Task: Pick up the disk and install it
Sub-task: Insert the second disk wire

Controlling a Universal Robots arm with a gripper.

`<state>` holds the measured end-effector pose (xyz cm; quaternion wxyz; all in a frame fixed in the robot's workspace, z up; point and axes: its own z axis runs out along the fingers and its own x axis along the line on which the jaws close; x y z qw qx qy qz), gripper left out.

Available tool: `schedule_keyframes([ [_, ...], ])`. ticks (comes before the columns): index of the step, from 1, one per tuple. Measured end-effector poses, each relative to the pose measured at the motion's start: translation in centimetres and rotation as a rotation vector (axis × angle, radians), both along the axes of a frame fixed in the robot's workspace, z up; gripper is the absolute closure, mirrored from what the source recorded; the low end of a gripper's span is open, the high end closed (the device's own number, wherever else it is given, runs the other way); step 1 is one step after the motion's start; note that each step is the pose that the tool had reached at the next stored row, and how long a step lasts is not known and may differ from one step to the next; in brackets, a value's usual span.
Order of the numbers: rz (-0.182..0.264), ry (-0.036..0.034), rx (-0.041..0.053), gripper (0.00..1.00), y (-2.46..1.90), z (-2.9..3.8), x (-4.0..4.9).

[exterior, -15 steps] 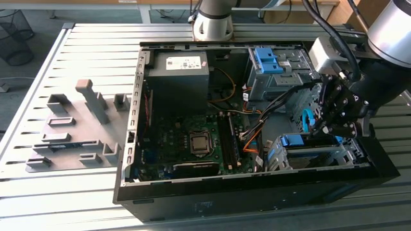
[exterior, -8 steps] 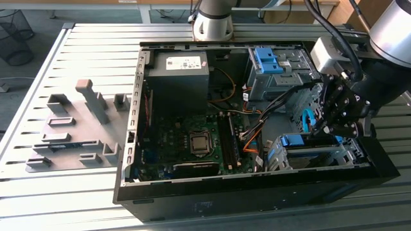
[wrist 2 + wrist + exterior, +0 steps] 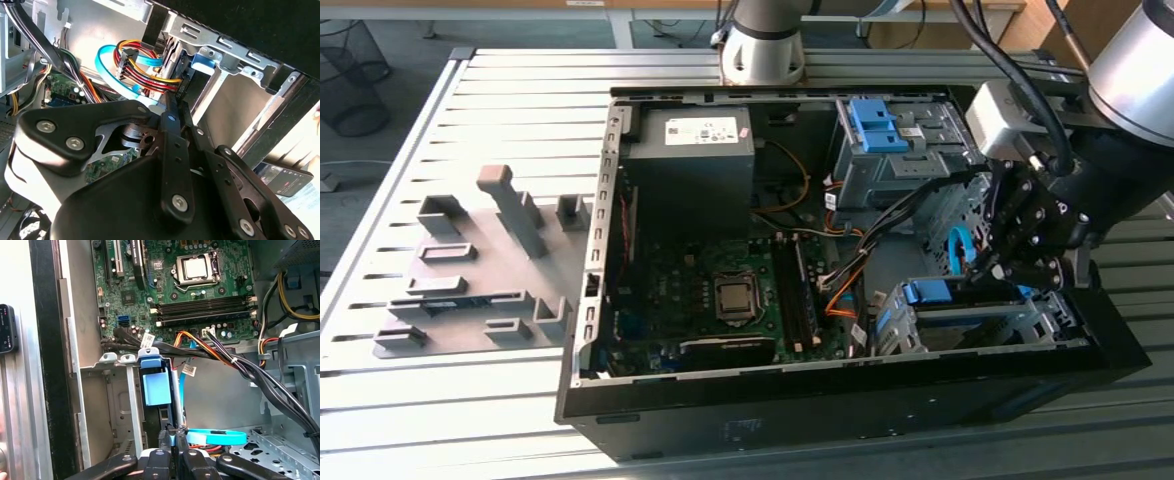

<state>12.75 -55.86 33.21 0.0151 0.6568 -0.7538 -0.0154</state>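
- Disk (image 3: 155, 385) on edge in the drive cage (image 3: 117, 405), blue handle uppermost; in the exterior view, at roughly four o'clock inside the open computer case (image 3: 720, 420), itself flat on the slatted tabletop (image 3: 454, 400).
- Gripper (image 3: 172, 437) directly above that cage, fingers (image 3: 172, 120) drawn together, apparently shut on nothing, with their tips at the top of the disk; exact contact hard to make out behind the linkage.
- Not judged fully seated yet: handle proud of the cage rim in the first wrist view.
- Blue data cable (image 3: 220, 436) looped just beside the fingers, and a bundle of black and orange wires (image 3: 240, 365) draped across the cage mouth near the handle.
- Likely trouble one: snagging or crushing that cable loop under the disk or against the fingers, given how close to the slot it lies.
- Likely trouble two: jamming the blue rails in the cage guides through a slightly tilted push, since so narrow a contact offers little resistance to twisting.
- Likely trouble three: slipping off the edge under downward force, leaving the disk half-in and crooked.
- Lesser risk: wrist linkage brushing the case wall at about three o'clock in the exterior view, with little room there.
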Motion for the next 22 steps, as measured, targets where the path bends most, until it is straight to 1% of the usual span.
schedule_keyframes([
  [5,0.000,0.0000,0.0030,0.84,-0.22,-0.27,0.00],
  [12,0.000,-0.0001,0.0034,0.84,-0.22,-0.29,0.00],
  [13,0.000,-0.0002,0.0052,0.83,-0.21,-0.35,0.01],
  [14,0.000,-0.0001,0.0051,0.83,-0.21,-0.33,0.01],
  [15,0.000,0.0000,0.0047,0.77,-0.22,-0.26,0.01],
  [18,0.000,0.0001,0.0039,0.77,-0.22,0.31,0.00],
  [22,0.000,0.0001,0.0035,0.77,-0.22,1.52,0.00],
])
